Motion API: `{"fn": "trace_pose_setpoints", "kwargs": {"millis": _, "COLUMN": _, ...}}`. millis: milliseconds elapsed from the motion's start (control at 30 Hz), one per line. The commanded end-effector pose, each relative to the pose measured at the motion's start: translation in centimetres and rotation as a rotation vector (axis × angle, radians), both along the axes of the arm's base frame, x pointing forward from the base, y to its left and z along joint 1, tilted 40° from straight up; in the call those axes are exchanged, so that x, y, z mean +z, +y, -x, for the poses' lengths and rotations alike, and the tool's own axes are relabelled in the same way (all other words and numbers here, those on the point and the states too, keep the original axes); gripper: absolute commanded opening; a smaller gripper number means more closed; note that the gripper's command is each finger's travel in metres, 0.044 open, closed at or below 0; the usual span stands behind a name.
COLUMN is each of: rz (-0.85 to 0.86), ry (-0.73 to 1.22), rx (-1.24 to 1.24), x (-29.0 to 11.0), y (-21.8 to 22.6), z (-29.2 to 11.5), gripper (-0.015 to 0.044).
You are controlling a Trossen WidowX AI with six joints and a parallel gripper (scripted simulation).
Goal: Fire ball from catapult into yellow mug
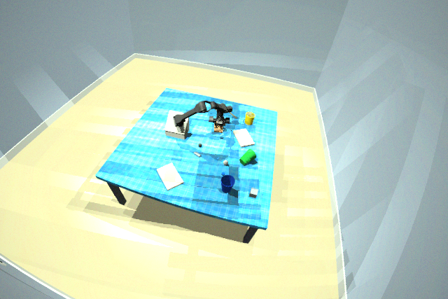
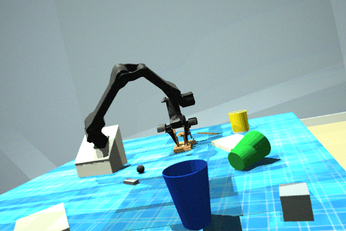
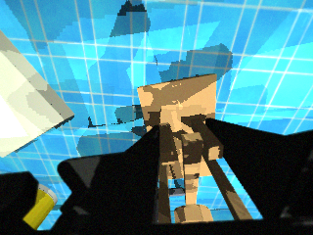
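Observation:
The small wooden catapult [image 1: 218, 129] [image 2: 182, 148] [image 3: 201, 93] stands on the table in front of the arm. My gripper [image 2: 181, 144] [image 3: 181, 125] points down over it, with its fingers on the two sides of the upright frame, and looks shut on it. The yellow mug [image 1: 249, 118] [image 2: 239, 122] [image 3: 40, 209] stands upright towards the back right. A black ball [image 1: 199, 145] [image 2: 140, 169] lies on the table between the arm's base and the blue mug. A pale ball [image 1: 225, 162] lies near the blue mug. I see no ball in the catapult's cup.
The blue mug [image 1: 227, 183] [image 2: 187, 195] stands near the front. A green cup [image 1: 248, 157] [image 2: 249, 150] lies on its side. A white slab [image 1: 243, 137] [image 3: 24, 98] lies beside the catapult, another [image 1: 169, 176] at the front left. A grey cube [image 1: 253, 192] [image 2: 295, 202] and a thin stick [image 2: 208, 133] also show.

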State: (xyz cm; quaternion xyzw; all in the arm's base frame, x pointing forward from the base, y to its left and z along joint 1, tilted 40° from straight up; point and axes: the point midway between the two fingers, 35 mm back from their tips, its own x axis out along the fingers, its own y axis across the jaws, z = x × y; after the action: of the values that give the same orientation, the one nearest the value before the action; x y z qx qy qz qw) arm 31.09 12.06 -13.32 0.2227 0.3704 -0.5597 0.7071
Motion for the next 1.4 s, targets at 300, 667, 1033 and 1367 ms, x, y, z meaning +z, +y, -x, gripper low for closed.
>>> {"fn": "trace_pose_setpoints", "kwargs": {"millis": 300, "rz": -0.002, "ry": 0.001, "rx": 0.0, "x": 3.8, "y": 3.2, "z": 0.5, "gripper": 0.0}}
{"fn": "trace_pose_setpoints", "kwargs": {"millis": 667, "rz": 0.027, "ry": 0.179, "rx": 0.222, "x": 3.8, "y": 3.2, "z": 0.4, "gripper": 0.0}}
{"fn": "trace_pose_setpoints", "kwargs": {"millis": 1033, "rz": 0.065, "ry": 0.41, "rx": 0.508, "x": 3.5, "y": 3.4, "z": -0.1, "gripper": 0.0}}
{"fn": "trace_pose_setpoints", "kwargs": {"millis": 1367, "rz": 0.095, "ry": 0.586, "rx": 0.727, "x": 2.9, "y": 4.3, "z": -1.4, "gripper": 0.0}}
